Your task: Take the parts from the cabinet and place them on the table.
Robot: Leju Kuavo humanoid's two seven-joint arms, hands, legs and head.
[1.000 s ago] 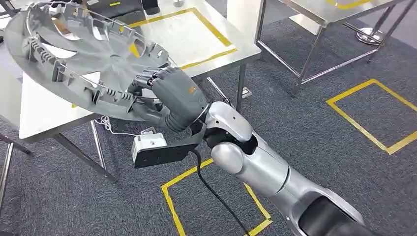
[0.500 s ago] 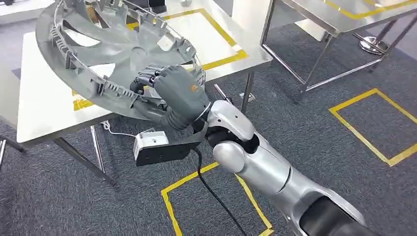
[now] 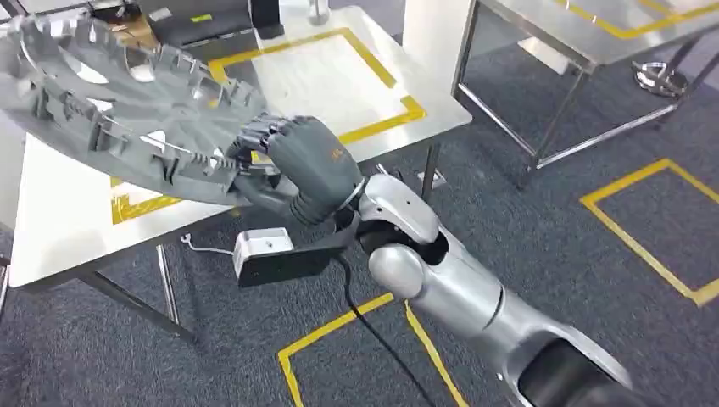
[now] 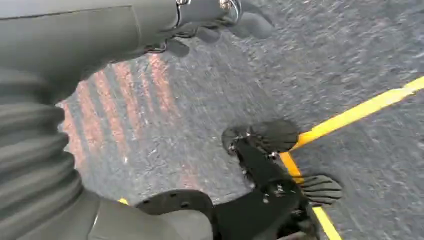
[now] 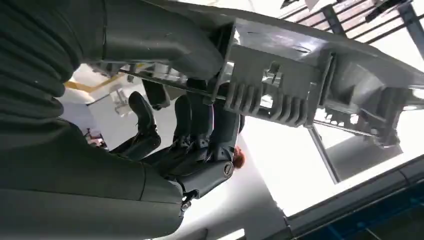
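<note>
Hubcap (image 3: 127, 110) is tilting above the white table (image 3: 331, 76) in the head view, its near rim gripped by the outstretched right hand (image 3: 301, 165). Right wrist view: fingers (image 5: 200, 120) are clamping that rim. Left wrist view: the left hand (image 4: 220, 22) is hanging over carpet (image 4: 350, 50), fingers curled around nothing.

The right hand (image 3: 303, 167) grips the near rim of a large grey wheel cover (image 3: 127, 110), with the fingers (image 3: 254, 134) curled over the rim. The wheel cover is held tilted, ribbed inner side up, above a white table (image 3: 76, 229) marked with a yellow tape rectangle (image 3: 373, 72). The silver right arm (image 3: 449, 280) extends over grey carpet (image 3: 576, 254) marked with yellow tape squares.
</note>
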